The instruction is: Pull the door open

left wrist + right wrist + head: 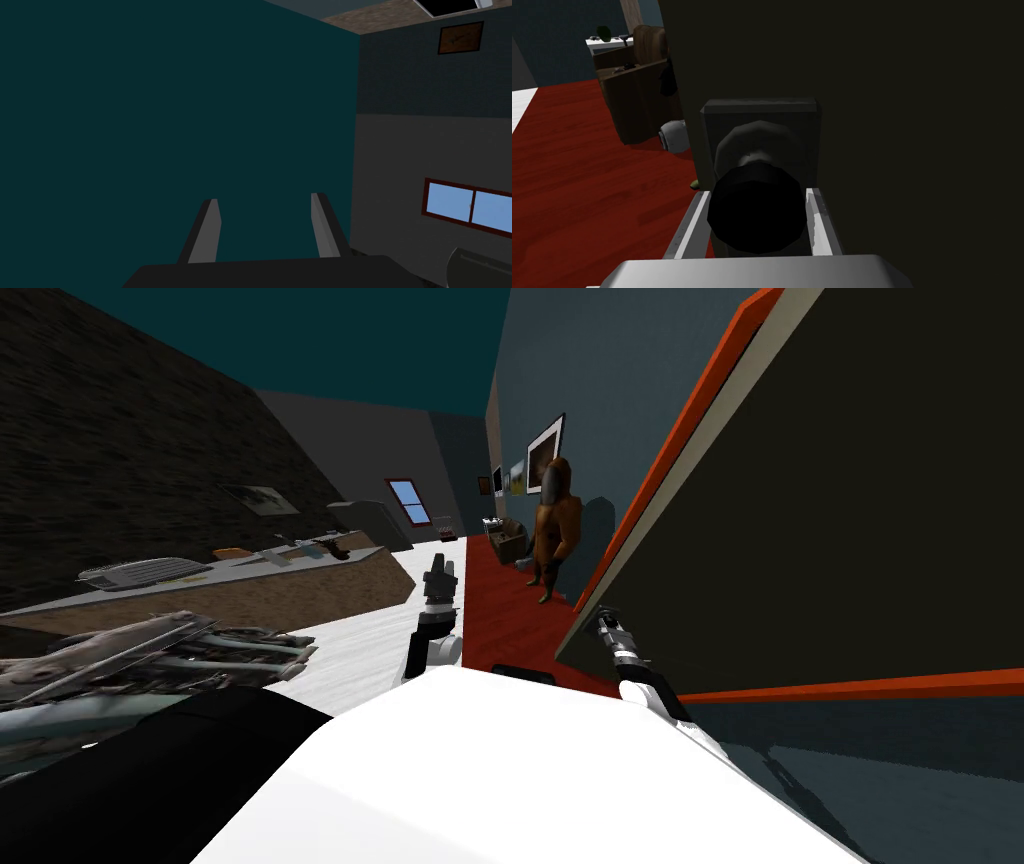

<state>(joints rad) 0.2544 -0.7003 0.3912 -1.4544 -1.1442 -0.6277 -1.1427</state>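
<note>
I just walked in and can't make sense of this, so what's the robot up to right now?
The robot stands close to a dark door. Its right gripper is closed around the black door knob, with one finger against each side. The left gripper is raised off to the side, open and holding nothing. I can't tell whether the door is ajar yet.

left gripper (265, 200): dark box body, two thin blade fingers (207, 235), light grey faces with dark backs | left forearm (428, 638): black segment above a white rounded joint | right gripper (757, 192): pale grey box, flat whitish fingers (822, 225), mottled along the edges | right forearm (650, 696): white shell, dark and silver banded wrist
</note>
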